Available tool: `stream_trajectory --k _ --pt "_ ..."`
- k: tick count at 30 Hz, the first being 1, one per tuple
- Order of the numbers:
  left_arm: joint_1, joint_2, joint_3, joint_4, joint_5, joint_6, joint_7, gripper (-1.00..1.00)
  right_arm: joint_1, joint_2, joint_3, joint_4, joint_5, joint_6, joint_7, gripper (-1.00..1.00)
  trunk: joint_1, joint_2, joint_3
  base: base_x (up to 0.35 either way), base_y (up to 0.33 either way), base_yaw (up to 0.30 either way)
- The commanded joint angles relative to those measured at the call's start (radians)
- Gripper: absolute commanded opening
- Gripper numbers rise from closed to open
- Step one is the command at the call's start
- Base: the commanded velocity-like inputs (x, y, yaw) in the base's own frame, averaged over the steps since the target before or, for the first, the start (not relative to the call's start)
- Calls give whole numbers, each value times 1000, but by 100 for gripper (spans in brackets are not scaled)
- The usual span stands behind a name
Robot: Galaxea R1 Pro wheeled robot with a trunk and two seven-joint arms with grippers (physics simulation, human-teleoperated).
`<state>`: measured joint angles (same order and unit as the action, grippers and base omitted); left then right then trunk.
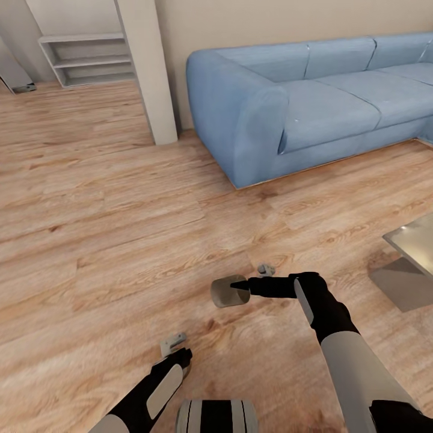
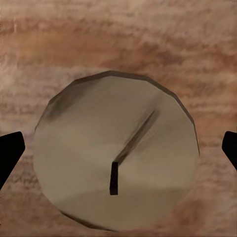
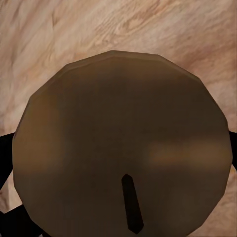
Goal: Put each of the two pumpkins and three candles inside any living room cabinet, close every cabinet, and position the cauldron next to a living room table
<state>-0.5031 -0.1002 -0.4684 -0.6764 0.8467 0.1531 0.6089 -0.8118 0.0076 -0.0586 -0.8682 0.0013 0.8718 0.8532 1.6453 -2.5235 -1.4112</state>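
On the wooden floor [image 1: 90,240], the left claw [image 2: 118,148] sits spread around a stubby grey-beige candle [image 2: 116,158]. The right claw [image 1: 240,285] grips another candle [image 1: 227,291] (sideways); close the left claw first, then keep both grips firm toward a cabinet.

Right gripper [image 1: 240,287] seemingly grips a candle [image 1: 228,291] (above floor [image 1: 108,240]).

Home living room being indicated by long blue upholstered sofa [image 1: 313,96], pale wood plank floor [image 1: 108,240], glass-topped low table [image 1: 415,240], white wall shelving [image 1: 87,57].
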Motion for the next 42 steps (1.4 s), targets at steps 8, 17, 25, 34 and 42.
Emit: stream_trajectory --k 8,17,25,34,42 --pt "0 1 -1 -1 0 0 2 100 0 1 0 0 -6 4 -2 -100 1 -1 -12 0 0 0" --pt "0 0 -1 -1 0 0 2 100 0 2 0 1 -6 4 -3 -100 4 -2 -39 0 0 0" --pt "0 -2 -1 -3 0 0 0 100 0 4 0 2 -4 3 -5 -100 7 -4 -58 0 0 0" --pt "0 1 0 -3 0 0 0 -100 0 5 0 2 -4 3 -5 -100 7 -4 -58 0 0 0" --pt "5 10 0 -90 0 4 10 -100 -1 2 0 2 -4 3 -5 -100 7 -4 -58 0 0 0"
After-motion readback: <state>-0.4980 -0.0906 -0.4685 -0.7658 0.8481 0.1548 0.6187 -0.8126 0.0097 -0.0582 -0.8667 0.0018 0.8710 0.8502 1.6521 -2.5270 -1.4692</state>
